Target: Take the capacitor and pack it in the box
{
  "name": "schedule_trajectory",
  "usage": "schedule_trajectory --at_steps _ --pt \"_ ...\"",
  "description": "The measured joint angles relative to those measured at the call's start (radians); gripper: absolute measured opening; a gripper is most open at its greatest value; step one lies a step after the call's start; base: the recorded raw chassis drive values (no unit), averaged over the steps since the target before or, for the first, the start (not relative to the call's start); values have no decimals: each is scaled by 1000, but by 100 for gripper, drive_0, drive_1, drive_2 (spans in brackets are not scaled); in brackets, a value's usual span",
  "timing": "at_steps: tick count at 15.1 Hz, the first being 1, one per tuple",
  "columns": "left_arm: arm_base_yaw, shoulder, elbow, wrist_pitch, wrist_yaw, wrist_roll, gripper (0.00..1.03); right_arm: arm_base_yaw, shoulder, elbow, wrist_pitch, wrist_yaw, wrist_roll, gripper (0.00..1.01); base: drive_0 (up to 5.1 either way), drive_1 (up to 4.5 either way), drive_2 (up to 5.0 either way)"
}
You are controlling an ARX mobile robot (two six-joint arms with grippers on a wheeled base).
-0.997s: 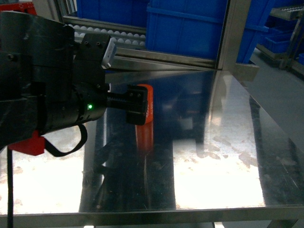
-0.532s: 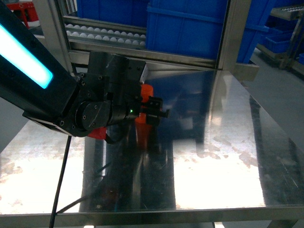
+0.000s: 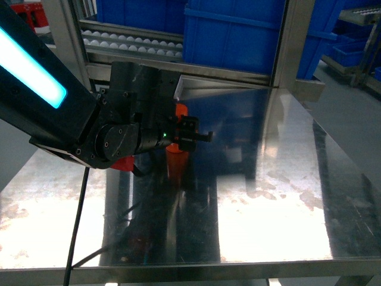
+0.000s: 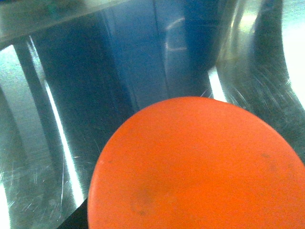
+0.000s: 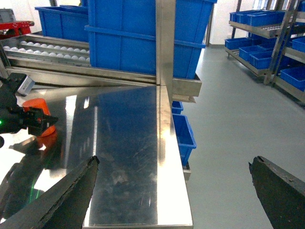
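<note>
Head view, left gripper [image 3: 199, 134] clasping orange capacitor [image 3: 178, 156], blue crates [image 3: 238, 36] behind, right gripper [image 5: 174, 191] wide

Showing a scratched, reflective steel worktop [image 3: 268, 196], mirroring blue crates [image 3: 238, 36] beyond its far edge. Carrying an orange cylinder [image 3: 178, 156] standing near the middle.

You won't find any readable text, label, brand, number or sign in these views. The blue crates [image 3: 238, 36] beyond the left gripper [image 3: 199, 136] show plain faces, and the orange object [image 4: 200, 167] right under it carries unreadable white lettering.
</note>
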Motion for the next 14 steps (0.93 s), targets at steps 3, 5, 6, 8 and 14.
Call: schedule_trajectory --at_steps 3,5,6,8,14 --pt "1 -67 -109 59 -9 -31 45 0 0 0 0 0 0 98 0 0 0" --pt "3 -140 -185 77 -16 -42 45 0 0 0 0 0 0 98 0 0 0" --pt "6 -261 -291 144 -40 -40 45 0 0 0 0 0 0 98 0 0 0" --pt "30 -539 -517 304 -78 23 45 0 0 0 0 0 0 98 0 0 0" --pt "111 -1373 -1004 67 -85 21 44 0 0 0 0 0 0 98 0 0 0"
